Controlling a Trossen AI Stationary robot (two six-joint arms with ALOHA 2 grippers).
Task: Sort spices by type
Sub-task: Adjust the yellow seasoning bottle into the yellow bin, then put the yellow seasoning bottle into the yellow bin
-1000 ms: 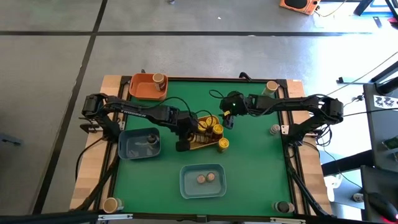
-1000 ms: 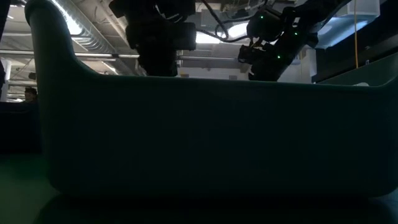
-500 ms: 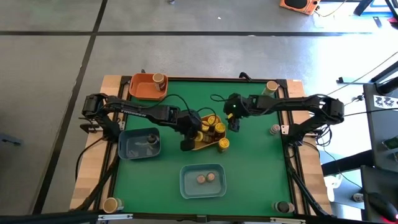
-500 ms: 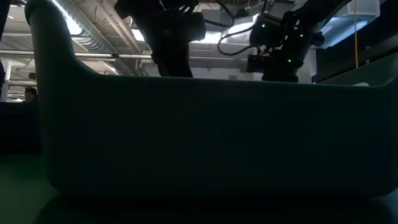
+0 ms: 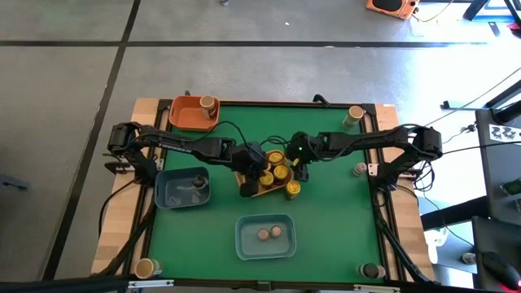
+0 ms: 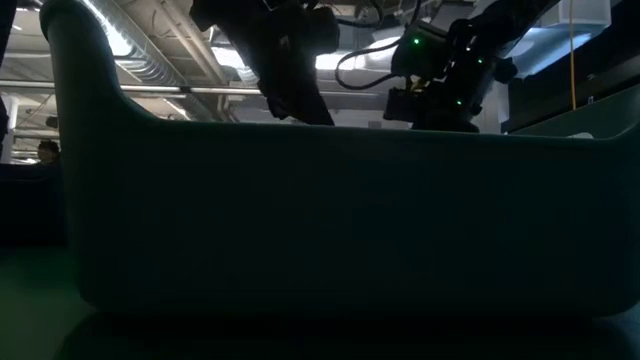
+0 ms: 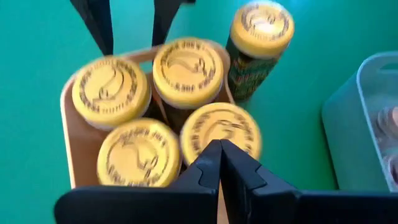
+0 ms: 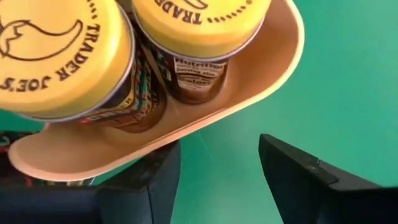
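My left gripper (image 7: 219, 163) is pressed together just above four yellow-lidded spice jars (image 7: 188, 71) in the small yellow plastic tray (image 7: 79, 155). My right gripper (image 8: 217, 171) is open beside that tray's end. A fifth yellow-lidded jar (image 7: 259, 37) stands just outside on the green worktop (image 5: 342, 228).

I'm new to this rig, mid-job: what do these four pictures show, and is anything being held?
Two dark robot arms sort spice jars on a green table. The overhead picture shows an orange tray, two blue trays, and a yellow tray with four yellow-lidded jars; a fifth jar stands beside it. A tray wall blocks the low picture. Wrist pictures look past each arm's fingers: the left gripper, shut, hovers over the jars; the right gripper, open, is at the yellow tray's end. Nothing looks held.
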